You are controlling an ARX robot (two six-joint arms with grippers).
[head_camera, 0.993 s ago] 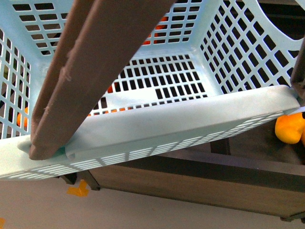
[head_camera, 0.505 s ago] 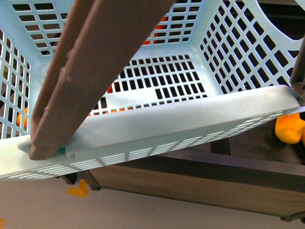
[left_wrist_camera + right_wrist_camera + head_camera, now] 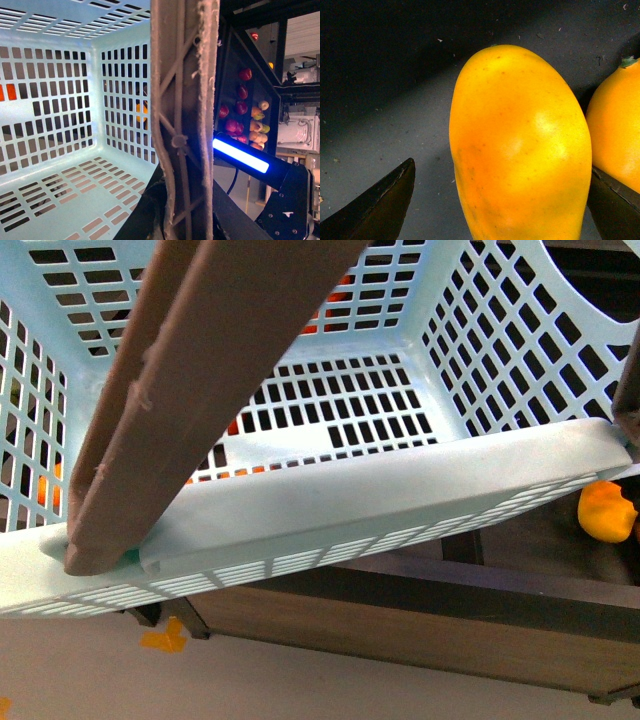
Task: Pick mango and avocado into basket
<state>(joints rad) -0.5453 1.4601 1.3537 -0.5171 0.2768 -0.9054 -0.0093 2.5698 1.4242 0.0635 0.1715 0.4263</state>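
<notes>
Yellow mango lies on dark shelf just right of basket. Around it, right gripper spread wide. Smooth, plump, probably slippery, bruises easily: take across middle, gently. Basket's handle clamped in left gripper.

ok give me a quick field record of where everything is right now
basket: turquoise, slotted, tilted, close to the front camera
handle: brown, raised, running between the left jaws
left gripper: looks shut on handle
fruit in basket: none visible on the floor shown
mango: yellow-orange, lying on dark surface
right gripper: open, jaws either side of mango, not closed on it
second mango: right beside the first, partly in frame
</notes>
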